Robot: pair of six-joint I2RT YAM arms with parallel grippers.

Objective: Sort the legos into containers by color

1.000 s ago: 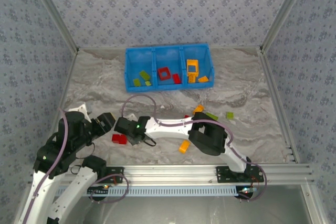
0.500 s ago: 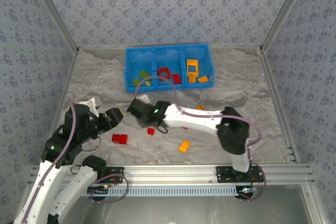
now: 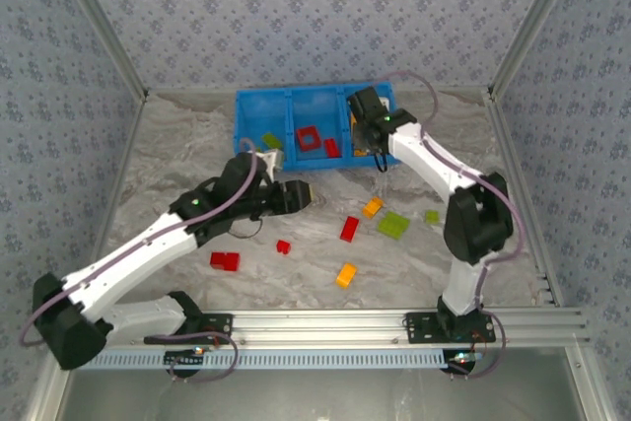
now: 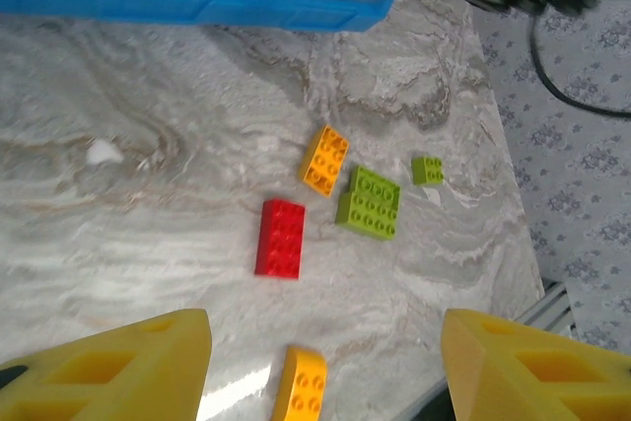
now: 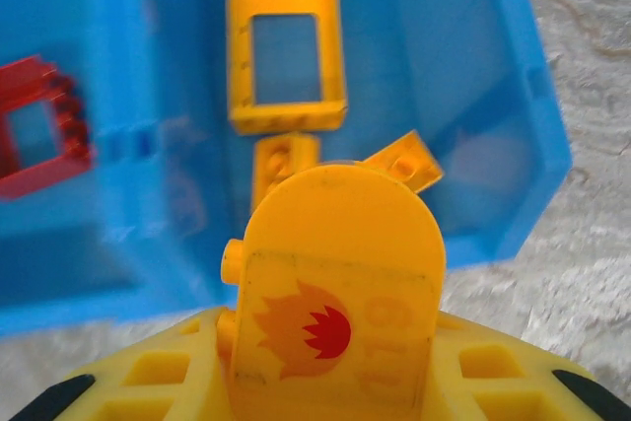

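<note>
Legos [image 3: 349,229] lie partly sorted: green, red and yellow ones sit in the left, middle and right compartments of the blue bin [image 3: 241,145], and others lie loose on the table [image 3: 177,165] in front of it. The right arm stretches far forward, the right claw [image 5: 335,342] over the right compartment, clamped on a yellow arched piece [image 5: 340,263] with a flame sticker. The left arm reaches diagonally toward the table's middle, the left claw [image 3: 296,194] spread wide and holding nothing.

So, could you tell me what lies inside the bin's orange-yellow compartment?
An open frame and two solid bricks, all orange-yellow. The flame-printed piece in front covers the bricks' near ends.
</note>
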